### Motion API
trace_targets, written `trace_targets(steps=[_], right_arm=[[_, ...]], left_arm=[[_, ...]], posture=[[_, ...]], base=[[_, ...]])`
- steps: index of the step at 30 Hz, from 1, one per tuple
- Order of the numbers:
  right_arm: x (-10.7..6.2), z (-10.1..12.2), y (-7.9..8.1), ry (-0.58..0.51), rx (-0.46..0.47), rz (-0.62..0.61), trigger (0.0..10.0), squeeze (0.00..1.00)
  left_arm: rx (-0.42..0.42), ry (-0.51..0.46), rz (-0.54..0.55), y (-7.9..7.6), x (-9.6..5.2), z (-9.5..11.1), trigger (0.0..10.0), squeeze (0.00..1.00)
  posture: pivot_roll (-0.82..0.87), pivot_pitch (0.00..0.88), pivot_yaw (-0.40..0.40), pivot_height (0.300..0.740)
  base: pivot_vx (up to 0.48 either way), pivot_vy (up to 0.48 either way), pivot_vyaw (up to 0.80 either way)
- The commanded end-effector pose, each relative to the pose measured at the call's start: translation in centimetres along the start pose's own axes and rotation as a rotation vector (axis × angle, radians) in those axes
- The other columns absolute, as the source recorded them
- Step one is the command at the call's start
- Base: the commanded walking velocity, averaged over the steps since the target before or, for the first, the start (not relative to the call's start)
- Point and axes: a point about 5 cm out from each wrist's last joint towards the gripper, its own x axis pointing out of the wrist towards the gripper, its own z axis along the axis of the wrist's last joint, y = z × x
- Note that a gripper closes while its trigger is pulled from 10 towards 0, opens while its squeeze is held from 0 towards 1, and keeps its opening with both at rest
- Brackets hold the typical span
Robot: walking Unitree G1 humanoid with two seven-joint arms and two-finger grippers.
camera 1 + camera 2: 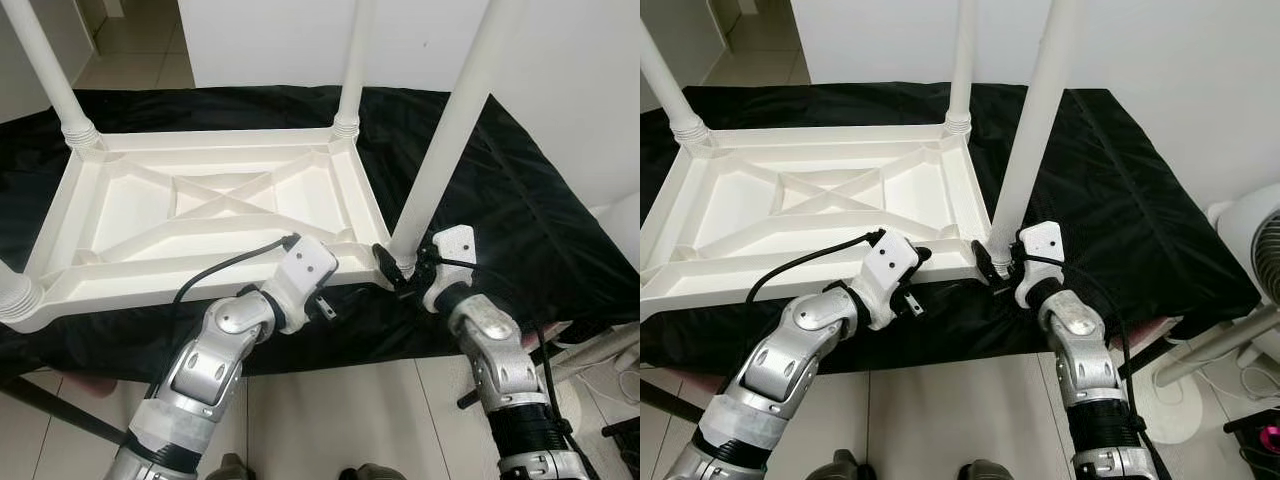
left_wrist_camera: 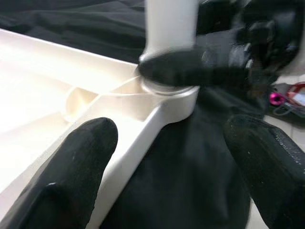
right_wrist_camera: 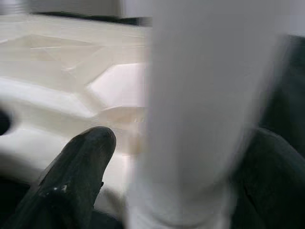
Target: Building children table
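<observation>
A white plastic children's table (image 1: 200, 205) lies upside down on a black cloth (image 1: 520, 200). Its legs stand up at the far left corner (image 1: 50, 70) and the far right corner (image 1: 352, 60), and the near left corner shows a leg base (image 1: 15, 295). The near right leg (image 1: 450, 130) rises from its corner socket (image 2: 169, 93). My right gripper (image 1: 398, 268) is open around the base of this leg, one black finger (image 3: 76, 176) on each side. My left gripper (image 2: 167, 167) is open just beside it, its fingers (image 2: 71, 176) straddling the table's near rim.
The cloth-covered surface ends at a front edge right above my arms, with tiled floor below. A white wall stands behind. At the right, a white fan (image 1: 1255, 240) and cables (image 1: 600, 350) lie by the floor.
</observation>
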Motion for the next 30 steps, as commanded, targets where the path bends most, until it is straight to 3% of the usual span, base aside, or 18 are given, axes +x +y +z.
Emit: trace_targets(steps=[1, 6, 8, 9, 10, 11, 22, 23, 24, 30], right_arm=[[0.3, 0.4, -0.6, -0.01, -0.01, 0.073, 10.0, 0.0], [1.0, 0.3, -1.2, 0.016, -0.037, 0.134, 10.0, 0.0], [1.3, 0.1, -1.3, 0.028, -0.05, 0.157, 6.7, 0.0], [1.4, -0.1, -1.4, 0.04, -0.043, 0.17, 2.4, 0.0], [1.4, -0.1, -1.4, 0.04, -0.043, 0.17, 2.4, 0.0], [1.5, -0.3, -1.5, 0.051, -0.041, 0.184, 0.0, 0.0], [0.8, -2.0, -2.2, 0.108, -0.006, 0.2, 0.0, 0.0], [0.8, -2.1, -2.4, 0.11, -0.013, 0.18, 6.4, 0.0], [0.7, -2.1, -2.5, 0.099, 0.016, 0.157, 10.0, 0.0], [1.1, -1.6, -2.6, 0.053, 0.081, 0.015, 10.0, 0.0]], left_arm=[[0.007, 0.009, -0.017, -0.3, -0.1, -0.1, 10.0, 0.0], [0.013, 0.007, -0.013, -0.1, 0.1, 0.1, 10.0, 0.0], [0.015, 0.002, -0.013, -0.1, 0.2, 0.3, 10.0, 0.0], [0.015, 0.001, -0.013, -0.1, 0.2, 0.3, 10.0, 0.0], [0.015, 0.001, -0.013, -0.1, 0.2, 0.3, 10.0, 0.0], [0.016, 0.002, -0.013, -0.1, 0.1, 0.3, 10.0, 0.0], [0.02, 0.006, 0.007, 0.3, -0.2, 0.4, 10.0, 0.0], [0.019, 0.005, 0.007, 0.3, -0.2, 0.4, 10.0, 0.0], [0.02, 0.005, 0.007, 0.3, -0.2, 0.4, 10.0, 0.0], [0.025, 0.005, 0.007, 0.4, -0.1, 0.5, 10.0, 0.0]], posture=[[-0.09, 0.035, 0.001, 0.74], [-0.08, 0.029, 0.003, 0.74], [-0.08, 0.028, 0.004, 0.74], [-0.08, 0.027, 0.004, 0.74], [-0.08, 0.027, 0.004, 0.74], [-0.07, 0.025, 0.002, 0.74], [-0.06, 0.025, -0.003, 0.74], [-0.06, 0.022, 0.0, 0.74], [-0.06, 0.022, 0.0, 0.74], [-0.07, 0.022, 0.001, 0.74]], base=[[0.0, 0.0, 0.0], [0.0, 0.0, 0.0], [0.0, 0.0, 0.0], [0.0, 0.0, 0.0], [0.0, 0.0, 0.0], [0.0, 0.0, 0.0], [0.0, 0.0, 0.0], [0.0, 0.0, 0.0], [0.0, 0.0, 0.0], [0.0, 0.0, 0.0]])
